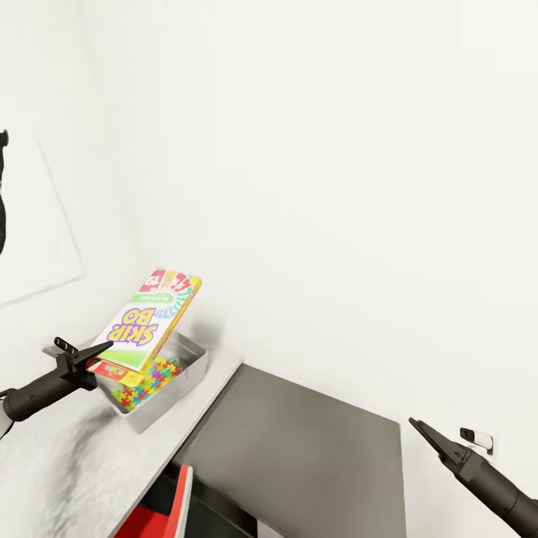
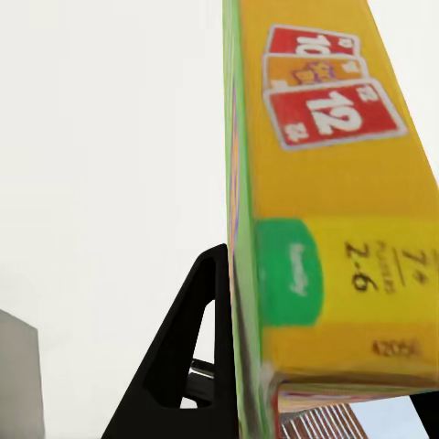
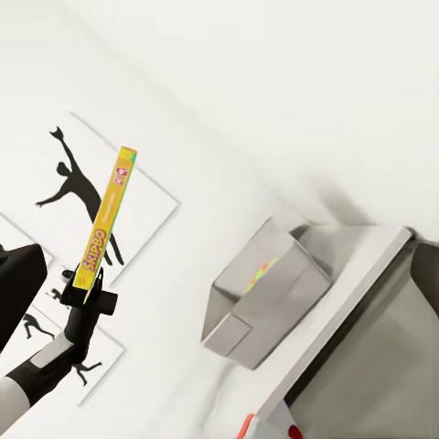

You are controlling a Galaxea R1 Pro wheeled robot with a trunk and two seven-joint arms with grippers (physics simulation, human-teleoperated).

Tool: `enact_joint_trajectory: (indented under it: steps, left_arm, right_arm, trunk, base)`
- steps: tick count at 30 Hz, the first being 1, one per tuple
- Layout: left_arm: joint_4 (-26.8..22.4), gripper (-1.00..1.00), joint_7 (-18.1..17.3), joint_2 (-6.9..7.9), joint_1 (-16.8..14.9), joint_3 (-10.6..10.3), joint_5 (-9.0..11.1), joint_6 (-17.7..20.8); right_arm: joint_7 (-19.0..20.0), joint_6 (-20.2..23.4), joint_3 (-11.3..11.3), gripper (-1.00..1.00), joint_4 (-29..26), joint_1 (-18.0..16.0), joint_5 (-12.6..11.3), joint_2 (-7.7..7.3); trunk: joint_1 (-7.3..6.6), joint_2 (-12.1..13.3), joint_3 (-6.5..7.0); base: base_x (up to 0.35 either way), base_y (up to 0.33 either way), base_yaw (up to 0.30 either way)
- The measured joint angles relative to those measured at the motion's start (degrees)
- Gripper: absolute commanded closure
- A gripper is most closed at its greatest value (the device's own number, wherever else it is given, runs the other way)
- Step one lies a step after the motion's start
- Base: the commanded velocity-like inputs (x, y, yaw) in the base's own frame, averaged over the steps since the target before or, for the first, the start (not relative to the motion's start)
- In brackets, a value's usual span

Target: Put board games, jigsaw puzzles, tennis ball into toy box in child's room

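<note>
A: Setting? Child's room in a home, simulated render.

B: Evidence?

A: Skip-Bo board game [image 1: 153, 317] held in the left gripper, bright jigsaw puzzles [image 1: 149, 381] lying in a grey toy box [image 1: 193, 364] on a pale table [image 1: 90, 463] joined to a dark grey cabinet top [image 1: 314, 448].

B: Walls?

A: Plain white, with white posters [image 3: 101, 197] of black dancing silhouettes (seen from the right wrist). Domestic.
</note>
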Motion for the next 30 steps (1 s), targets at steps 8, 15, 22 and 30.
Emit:
enact_joint_trajectory:
  steps: [8,15,22,30]
  left_arm:
    - [0.1,1.0,-0.03,0.0,0.01,0.0,0.02,-0.01]
    - [0.15,1.0,-0.14,0.0,-0.01,0.02,0.05,-0.02]
    - [0.16,1.0,-0.22,0.0,0.01,0.01,0.06,-0.1]
    - [0.16,1.0,-0.23,0.0,-0.01,-0.01,0.07,-0.11]
  right_arm:
    - [-0.02,-0.03,0.0,-1.0,0.0,0.0,-0.04,0.0]
    - [0.0,-0.03,0.0,-1.0,0.0,0.0,-0.02,0.0]
    - [0.0,-0.03,0.0,-1.0,-0.01,0.0,0.01,0.0]
    - [-0.01,-0.03,0.0,-1.0,-0.01,0.0,0.01,0.0]
  trunk:
    - [0.0,0.0,0.0]
    - [-0.01,-0.01,0.0]
    - [0.0,0.0,0.0]
    - [0.0,0.0,0.0]
  base:
    - [0.063,0.104,0.0]
    - [0.063,0.084,0.0]
    - [0.024,0.047,0.0]
    - [0.011,0.023,0.0]
